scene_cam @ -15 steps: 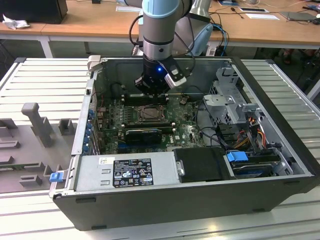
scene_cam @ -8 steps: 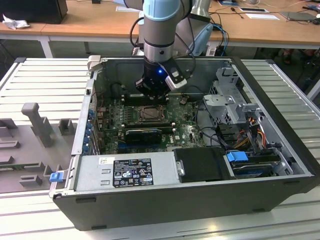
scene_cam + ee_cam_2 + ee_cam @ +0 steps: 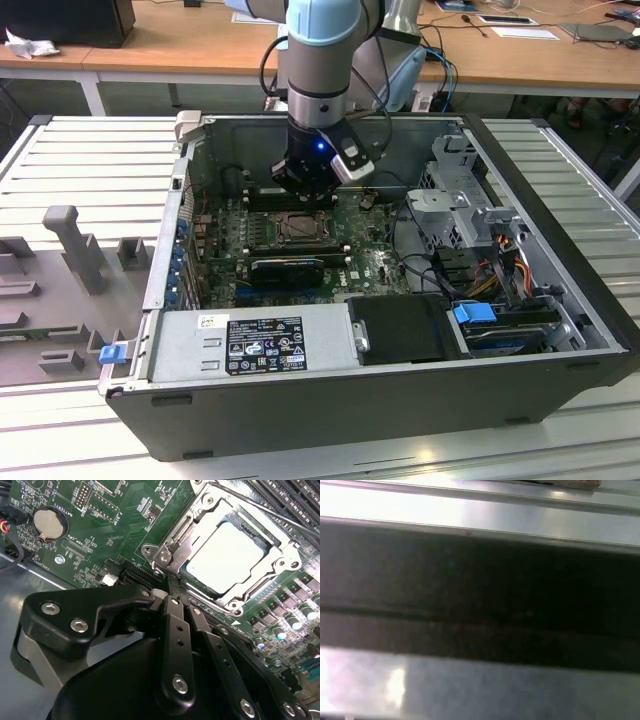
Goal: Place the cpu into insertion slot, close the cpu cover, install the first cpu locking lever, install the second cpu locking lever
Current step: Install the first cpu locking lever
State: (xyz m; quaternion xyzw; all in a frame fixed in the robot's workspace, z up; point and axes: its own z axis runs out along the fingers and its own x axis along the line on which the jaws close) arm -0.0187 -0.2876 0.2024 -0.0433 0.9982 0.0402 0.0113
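Over the green board's socket, cpu point(image 3: 223, 551) sits flat in insertion slot point(image 3: 280, 540) w/ cpu cover point(image 3: 200, 515) shut round it, likely for latching; claw point(image 3: 175, 587) pressed together, tips at cover's corner, holding nothing.

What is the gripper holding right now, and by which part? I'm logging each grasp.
Nothing is visibly held. The gripper has its fingers together, tips at the corner of the cpu cover, which lies closed over the cpu.

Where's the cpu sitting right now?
In the second wrist view the cpu lies in the insertion slot, framed by the closed cpu cover, just beyond the gripper.
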